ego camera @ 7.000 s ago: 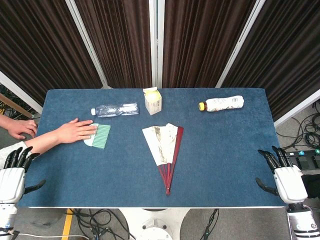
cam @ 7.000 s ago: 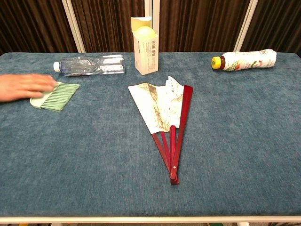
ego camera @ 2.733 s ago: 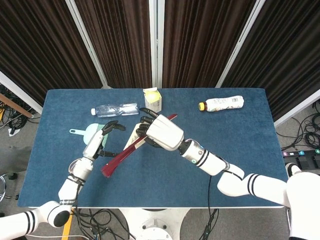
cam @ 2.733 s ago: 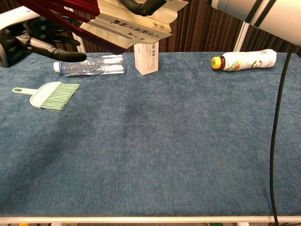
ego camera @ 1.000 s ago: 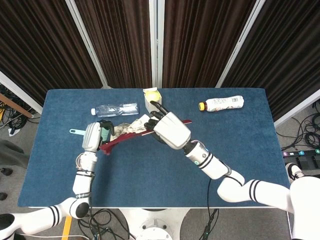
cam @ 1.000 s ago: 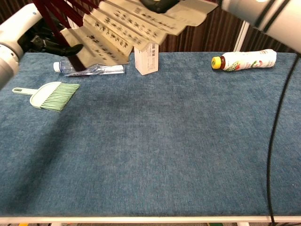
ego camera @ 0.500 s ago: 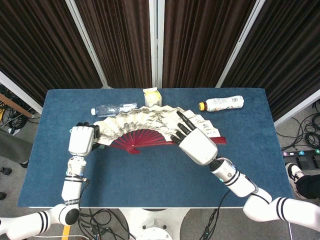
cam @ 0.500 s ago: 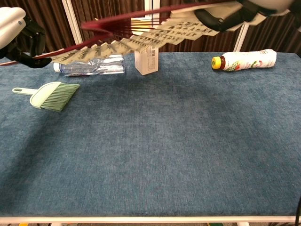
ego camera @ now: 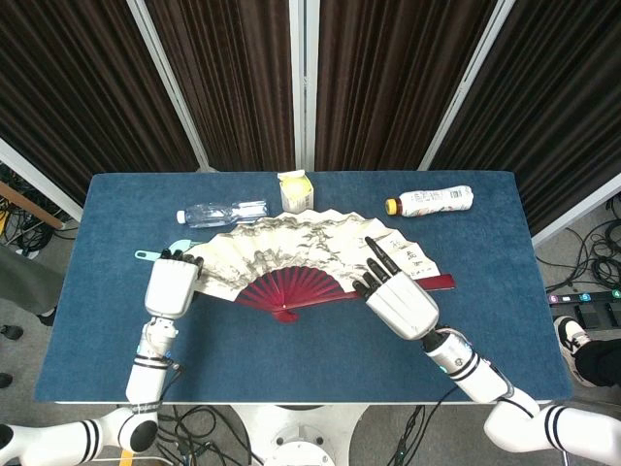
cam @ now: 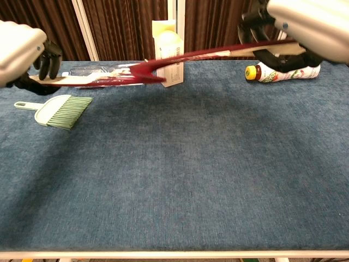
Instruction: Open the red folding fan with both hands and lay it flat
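Observation:
The red folding fan [ego camera: 301, 254] is spread wide into a half circle, its pale painted leaf above the red ribs [ego camera: 289, 289]. It hangs above the blue table [ego camera: 291, 359], nearly level. In the chest view the red folding fan [cam: 147, 72] shows edge-on, sloping slightly up to the right. My left hand [ego camera: 172, 287] grips the fan's left end, fingers curled over it. My right hand [ego camera: 400, 301] holds the right end by the red outer stick. In the chest view the left hand [cam: 24, 52] and right hand [cam: 297, 27] sit at the top corners.
A clear water bottle [ego camera: 225, 214] lies at the back left, a small carton [ego camera: 297, 192] stands at back centre, and a white bottle with a yellow cap [ego camera: 430, 201] lies at back right. A green hand brush [cam: 57, 111] lies at the left, below the fan's left end.
The fan went from half closed to fully spread. Over the last half second both hands brought it lower and nearer the front edge, and it turned nearly level.

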`<state>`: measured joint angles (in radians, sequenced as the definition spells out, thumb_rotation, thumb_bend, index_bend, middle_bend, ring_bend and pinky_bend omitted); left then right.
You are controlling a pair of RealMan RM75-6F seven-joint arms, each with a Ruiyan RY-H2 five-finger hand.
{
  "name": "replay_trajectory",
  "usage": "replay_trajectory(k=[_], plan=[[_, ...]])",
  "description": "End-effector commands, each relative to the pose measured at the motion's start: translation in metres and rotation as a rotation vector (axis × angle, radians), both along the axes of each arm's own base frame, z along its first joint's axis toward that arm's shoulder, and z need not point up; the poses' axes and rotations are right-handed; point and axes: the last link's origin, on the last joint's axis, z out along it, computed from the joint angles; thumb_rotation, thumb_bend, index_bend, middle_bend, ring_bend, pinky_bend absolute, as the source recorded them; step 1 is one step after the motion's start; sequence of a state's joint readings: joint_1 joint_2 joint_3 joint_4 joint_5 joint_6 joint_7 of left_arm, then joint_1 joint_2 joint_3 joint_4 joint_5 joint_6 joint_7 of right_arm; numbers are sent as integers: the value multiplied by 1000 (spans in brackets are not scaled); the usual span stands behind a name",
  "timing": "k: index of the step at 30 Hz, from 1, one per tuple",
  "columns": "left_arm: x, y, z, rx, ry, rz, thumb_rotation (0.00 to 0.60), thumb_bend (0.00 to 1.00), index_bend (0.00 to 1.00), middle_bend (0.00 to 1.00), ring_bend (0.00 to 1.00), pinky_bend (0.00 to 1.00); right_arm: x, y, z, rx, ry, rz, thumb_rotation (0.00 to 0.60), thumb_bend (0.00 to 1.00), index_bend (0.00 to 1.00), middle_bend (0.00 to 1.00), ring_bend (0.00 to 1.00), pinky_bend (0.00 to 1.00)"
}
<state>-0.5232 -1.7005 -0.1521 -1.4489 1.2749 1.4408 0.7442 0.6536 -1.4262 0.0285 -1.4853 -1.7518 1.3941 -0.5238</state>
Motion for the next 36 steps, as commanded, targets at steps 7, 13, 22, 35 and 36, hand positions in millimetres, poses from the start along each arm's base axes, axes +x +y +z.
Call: replay_trajectory(k=[7,13,22,35,36], plan=[[-2,-4,-25,-25,65,-17,600,359,588,601,458,496,-32,7,-27,3,9,-72,600,785,792,609,316,1],[-7,-4,-42,-61,68,19,600,326,396,452,292,407,-51,16,-49,13,21,-144,600,543,496,484,224,0],[0,-9,-52,-122,14,35,600,0,118,116,1,169,-66,27,-60,76,-33,-323,600,1,0,126,0,0],[8,-11,-42,-207,-95,31,600,0,30,0,0,33,-76,21,-47,274,-49,-577,600,0,0,0,0,0],[7,-10,-41,-216,-102,36,600,0,27,0,0,20,-76,21,-45,281,-54,-582,600,0,0,0,0,0]])
